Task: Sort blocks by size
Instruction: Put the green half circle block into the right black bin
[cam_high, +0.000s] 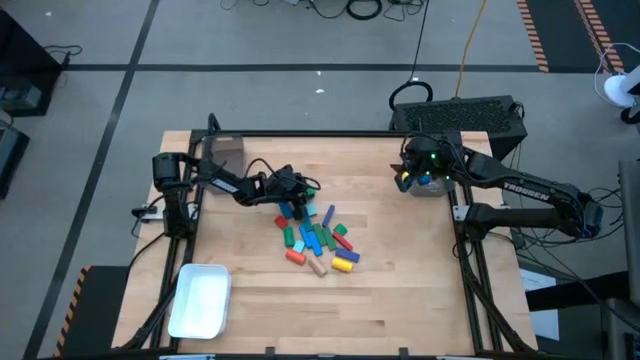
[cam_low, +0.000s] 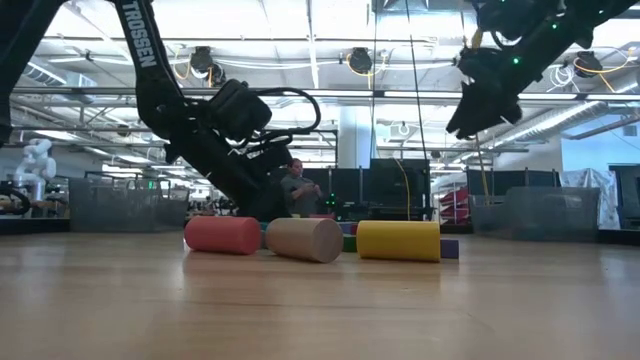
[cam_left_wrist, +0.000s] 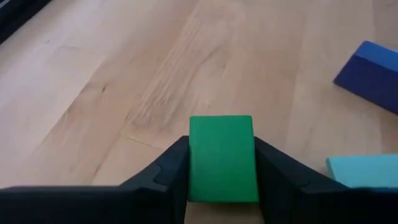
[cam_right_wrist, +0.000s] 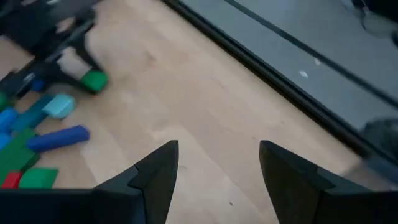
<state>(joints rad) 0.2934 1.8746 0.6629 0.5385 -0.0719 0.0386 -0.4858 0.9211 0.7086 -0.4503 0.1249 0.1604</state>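
Left tool (cam_left_wrist: 222, 163): its two dark fingers press the sides of a green block (cam_left_wrist: 222, 158) — a grip, just above the wood; both wrist views show this contact.
Left tool, high view (cam_high: 303, 189): at frame centre, at the upper edge of the block pile; the green block is only a speck there.
Right tool (cam_right_wrist: 217, 165): fingers spread wide with nothing between them, bare wood below.
Right tool, high view (cam_high: 408, 172): right of centre near the counter's far edge, well apart from the pile.
Blocks (cam_high: 315, 236): a loose cluster at the middle of the counter (cam_high: 400, 290) — blue, green, red, light blue, tan and yellow pieces, many touching.
Low view only: a red cylinder (cam_low: 222, 235), a tan cylinder (cam_low: 304, 239) and a yellow cylinder (cam_low: 398, 241) lie on their sides in a row at centre frame; red and tan touch; a person (cam_low: 296, 188) stands far behind them.
Right wrist view only: a blue bar (cam_right_wrist: 58, 138) and a light blue block (cam_right_wrist: 59, 106) at the left of the frame.
Tray (cam_high: 200, 299): white, lower left of the high view, near the counter's front left corner.
Open room: broad bare wood right of and below the pile in the high view, and between pile and tray.
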